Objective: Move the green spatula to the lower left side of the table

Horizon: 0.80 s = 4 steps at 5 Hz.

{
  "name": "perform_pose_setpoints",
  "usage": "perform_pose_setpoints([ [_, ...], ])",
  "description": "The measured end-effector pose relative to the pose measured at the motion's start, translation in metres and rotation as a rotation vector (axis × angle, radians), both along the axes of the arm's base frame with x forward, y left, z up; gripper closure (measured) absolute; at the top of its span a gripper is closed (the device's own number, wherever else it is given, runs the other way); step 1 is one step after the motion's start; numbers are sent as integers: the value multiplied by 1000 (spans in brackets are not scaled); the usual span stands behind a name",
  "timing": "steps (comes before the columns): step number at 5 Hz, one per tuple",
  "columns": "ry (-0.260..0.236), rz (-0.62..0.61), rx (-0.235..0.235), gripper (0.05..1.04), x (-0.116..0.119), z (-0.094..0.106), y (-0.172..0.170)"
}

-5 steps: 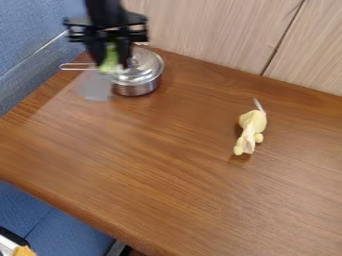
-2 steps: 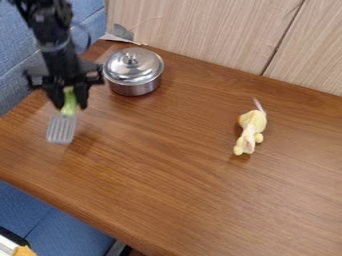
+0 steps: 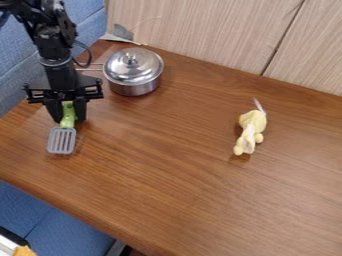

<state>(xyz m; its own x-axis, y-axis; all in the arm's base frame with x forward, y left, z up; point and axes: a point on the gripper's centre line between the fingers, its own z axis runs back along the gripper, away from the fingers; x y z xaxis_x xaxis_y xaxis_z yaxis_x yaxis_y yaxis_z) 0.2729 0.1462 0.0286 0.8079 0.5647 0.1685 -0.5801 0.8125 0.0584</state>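
At the left side of the table (image 3: 177,172), the black gripper (image 3: 67,116) hangs low, shut on the green handle of the spatula (image 3: 67,121). The spatula's grey slotted head points toward the front edge, below the fingers in the view. Part of the handle is hidden between the fingers. Whether the head touches the wood, I cannot tell.
A lidded steel pot (image 3: 133,72) stands at the back left, right of the arm, its handle pointing left. A yellow plush toy (image 3: 250,132) lies on the right half. Wooden panels (image 3: 200,30) rise behind the table, and a grey metal piece (image 3: 123,34) is at the back corner.
The gripper has come from over the pot to the left side and toward the front, carrying the spatula. Since the middle frame both have shifted slightly lower in the view.
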Motion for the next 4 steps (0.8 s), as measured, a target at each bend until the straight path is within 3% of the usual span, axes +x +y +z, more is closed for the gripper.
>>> perform_pose_setpoints([
  [1, 25, 22, 26, 275, 0, 2, 1],
  [2, 35, 45, 36, 77, -1, 4, 3],
  [4, 63, 33, 50, 83, 1, 14, 0],
])
